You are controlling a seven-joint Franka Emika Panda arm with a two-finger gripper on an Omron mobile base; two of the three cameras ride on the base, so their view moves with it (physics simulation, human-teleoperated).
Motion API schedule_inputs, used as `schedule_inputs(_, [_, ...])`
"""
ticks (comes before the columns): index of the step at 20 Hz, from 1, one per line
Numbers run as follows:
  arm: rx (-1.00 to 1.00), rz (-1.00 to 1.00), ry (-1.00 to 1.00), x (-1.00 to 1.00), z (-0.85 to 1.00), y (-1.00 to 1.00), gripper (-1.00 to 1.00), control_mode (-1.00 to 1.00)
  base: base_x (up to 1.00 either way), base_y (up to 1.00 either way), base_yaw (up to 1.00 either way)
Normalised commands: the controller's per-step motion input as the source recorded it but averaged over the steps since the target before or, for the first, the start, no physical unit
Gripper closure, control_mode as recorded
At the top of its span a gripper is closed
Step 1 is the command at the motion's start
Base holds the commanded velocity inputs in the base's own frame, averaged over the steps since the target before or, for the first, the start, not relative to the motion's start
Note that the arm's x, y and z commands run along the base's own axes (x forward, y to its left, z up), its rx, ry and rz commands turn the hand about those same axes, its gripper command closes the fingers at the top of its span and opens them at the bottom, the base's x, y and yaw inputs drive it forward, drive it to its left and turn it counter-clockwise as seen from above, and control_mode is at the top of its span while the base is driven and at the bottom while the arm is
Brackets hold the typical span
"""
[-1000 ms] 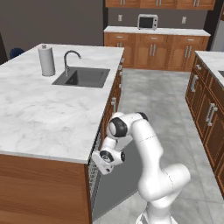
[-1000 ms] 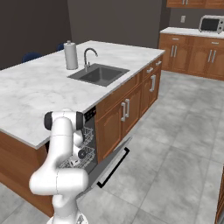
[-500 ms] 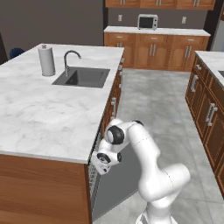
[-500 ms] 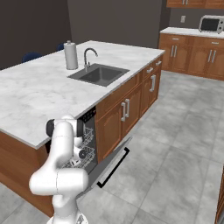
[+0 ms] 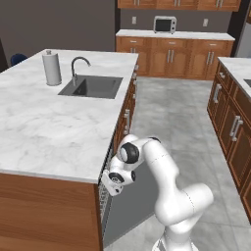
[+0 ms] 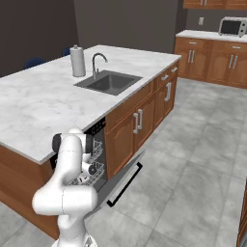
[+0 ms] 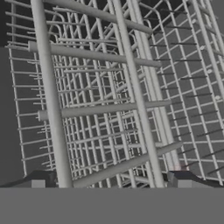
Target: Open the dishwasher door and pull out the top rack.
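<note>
1. The dishwasher door [image 6: 126, 174] hangs down open, below and beside the claw [image 7: 109, 181], so the arm can reach inside.
2. The claw is released, its two tips spread wide with nothing between them.
3. The top rack [image 7: 109, 87] sits right in front of the claw, very close, its grey wires ready to be grabbed.
4. The desk [image 5: 44, 132] is above the claw.
</note>
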Motion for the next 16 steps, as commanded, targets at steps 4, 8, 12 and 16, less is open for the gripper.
schedule_inputs(4, [-0.02,0.00,0.09,0.21,-0.39,0.04,-1.00,-1.00,0.00,0.00,0.00])
schedule_inputs(8, [-0.19,-0.09,0.07,0.01,-0.37,0.00,-1.00,-1.00,0.00,0.00,0.00])
schedule_inputs(12, [-0.30,-0.19,0.12,0.00,-0.41,-0.06,-1.00,-1.00,0.00,0.00,0.00])
schedule_inputs(16, [-0.30,-0.21,0.13,-0.03,-0.50,-0.30,-1.00,-1.00,0.00,0.00,0.00])
